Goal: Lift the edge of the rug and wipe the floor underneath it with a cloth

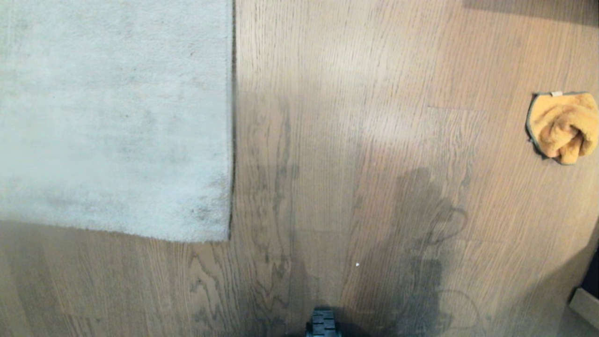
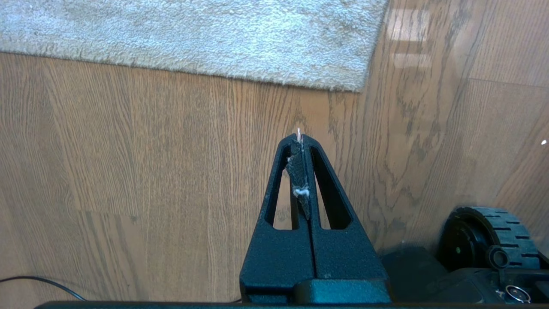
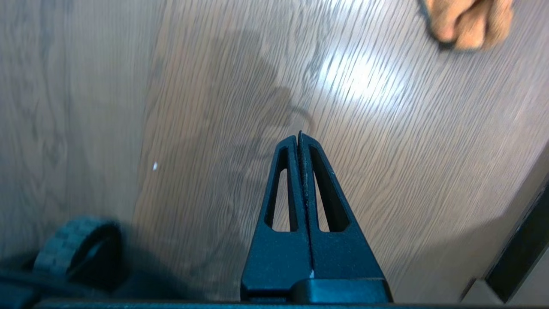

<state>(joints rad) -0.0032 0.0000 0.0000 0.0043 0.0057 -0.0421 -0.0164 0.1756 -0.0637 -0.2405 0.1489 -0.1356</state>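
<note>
Grey rug edge [image 1: 231,140] lies flat on the floor [image 1: 355,140]; the orange cloth [image 1: 564,127] sits bunched well apart. Left claw [image 2: 300,139] and right claw [image 3: 299,136] hang closed, empty. A closed claw reaching the cloth would likely shove it aside.

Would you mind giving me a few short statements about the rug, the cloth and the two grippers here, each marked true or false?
1. The rug edge lies flat on the floor. True.
2. The cloth is spread out on top of the rug. False: it sits bunched up on bare floor, far to the rug's right in the head view.
3. The right gripper holds the cloth. False: it is shut on nothing, above bare floor, with the cloth apart from it.
4. The left gripper is shut. True, above bare floor near the rug's corner.
5. Both arms show in the head view. False: neither does.
</note>
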